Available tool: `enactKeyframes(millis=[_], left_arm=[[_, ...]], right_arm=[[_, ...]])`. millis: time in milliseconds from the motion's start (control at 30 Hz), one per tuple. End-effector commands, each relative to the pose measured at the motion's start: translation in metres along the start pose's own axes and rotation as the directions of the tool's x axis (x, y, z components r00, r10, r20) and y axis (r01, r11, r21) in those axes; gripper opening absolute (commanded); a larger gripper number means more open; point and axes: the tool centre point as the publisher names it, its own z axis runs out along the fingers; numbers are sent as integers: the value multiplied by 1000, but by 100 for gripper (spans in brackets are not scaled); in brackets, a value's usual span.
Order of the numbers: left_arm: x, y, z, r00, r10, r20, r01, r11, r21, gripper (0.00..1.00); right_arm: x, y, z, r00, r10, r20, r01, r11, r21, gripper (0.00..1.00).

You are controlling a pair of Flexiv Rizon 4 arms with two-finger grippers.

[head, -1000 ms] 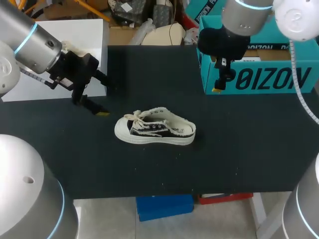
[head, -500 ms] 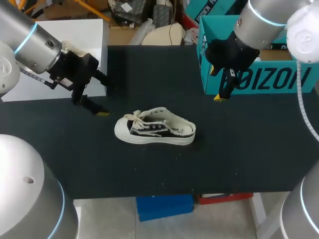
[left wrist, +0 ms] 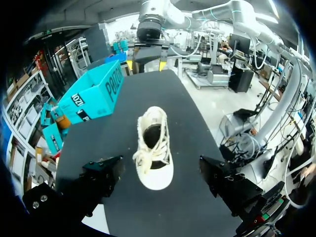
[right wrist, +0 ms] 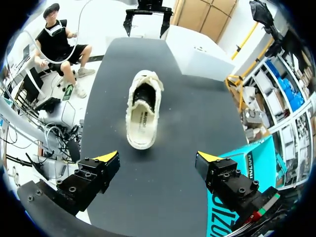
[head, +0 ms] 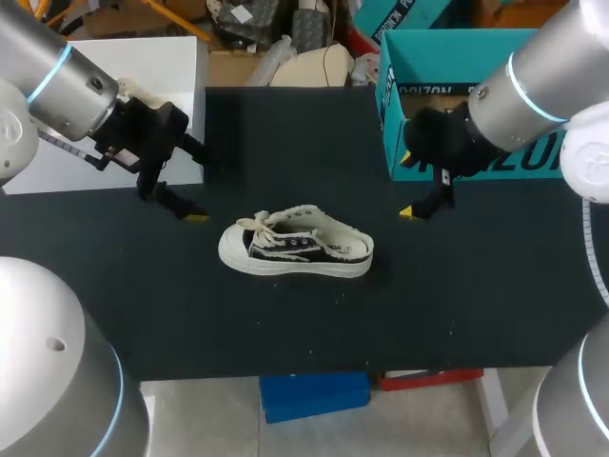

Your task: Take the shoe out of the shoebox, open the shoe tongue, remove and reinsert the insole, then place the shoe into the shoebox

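My right end effector (right wrist: 157, 158) gapes empty, the sneaker (right wrist: 142, 111) ahead, heel first; left end effector (left wrist: 159, 168) likewise empty. Next, I'd pinch the tongue open.

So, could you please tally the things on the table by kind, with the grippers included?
Sneaker: 1
Teal shoebox: 1
White box: 1
Grippers: 2 (left gripper, right gripper, both open)
Total: 5
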Motion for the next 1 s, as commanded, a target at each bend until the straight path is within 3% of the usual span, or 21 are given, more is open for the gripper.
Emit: enactKeyframes(millis=[33, 67, 267, 500, 1000], left_arm=[[0, 1, 2, 1000, 2, 4, -2, 1000, 0, 100], [0, 1, 2, 1000, 2, 4, -2, 1000, 0, 100], [0, 1, 2, 1000, 2, 4, -2, 1000, 0, 100], [0, 1, 2, 1000, 2, 4, -2, 1000, 0, 100], [0, 1, 2, 1000, 2, 4, -2, 1000, 0, 100]], right_arm=[[3, -2, 0, 1000, 1, 8, -1, 1000, -5, 100], [3, -2, 0, 1000, 1, 8, -1, 1000, -5, 100], [8, -3, 19, 996, 85, 35, -68, 937, -342, 100], [19, -3, 45, 994, 101, 43, -69, 881, -467, 100], [33, -1, 86, 996, 90, -11, -81, 824, -561, 100]])
